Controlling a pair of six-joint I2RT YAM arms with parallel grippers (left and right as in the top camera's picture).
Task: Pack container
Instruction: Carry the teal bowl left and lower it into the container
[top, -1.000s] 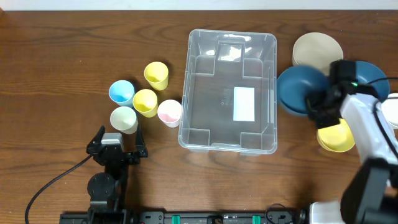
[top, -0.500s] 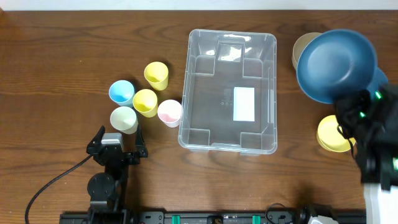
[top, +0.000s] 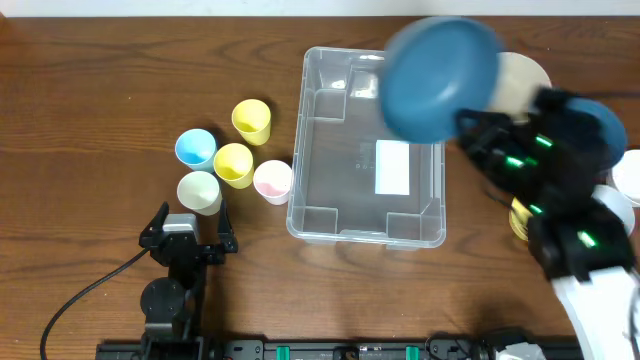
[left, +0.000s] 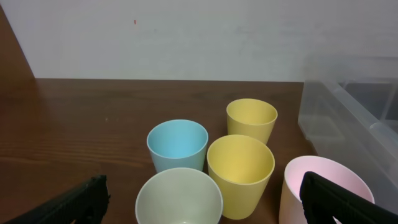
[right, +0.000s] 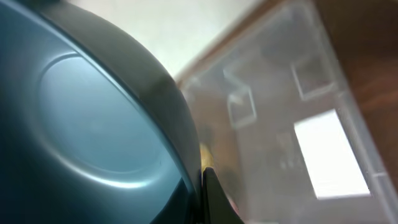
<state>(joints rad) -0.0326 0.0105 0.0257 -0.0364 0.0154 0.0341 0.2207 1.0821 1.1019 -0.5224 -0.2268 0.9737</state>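
we note that the blue bowl (top: 440, 78) has moved from the desk's right edge to over the far right corner of the container (top: 330, 150); the container itself has not shifted. the right gripper (top: 470, 125) has its jaws pinching the bowl's rim, at the container's right wall. the container lies mid-desk, toward the far edge, and on its base we see only the white label (top: 391, 167). the left gripper (top: 190, 232) sits by the near edge, well left of the container, jaws spread. five upright cups (top: 233, 164) stand just beyond it.
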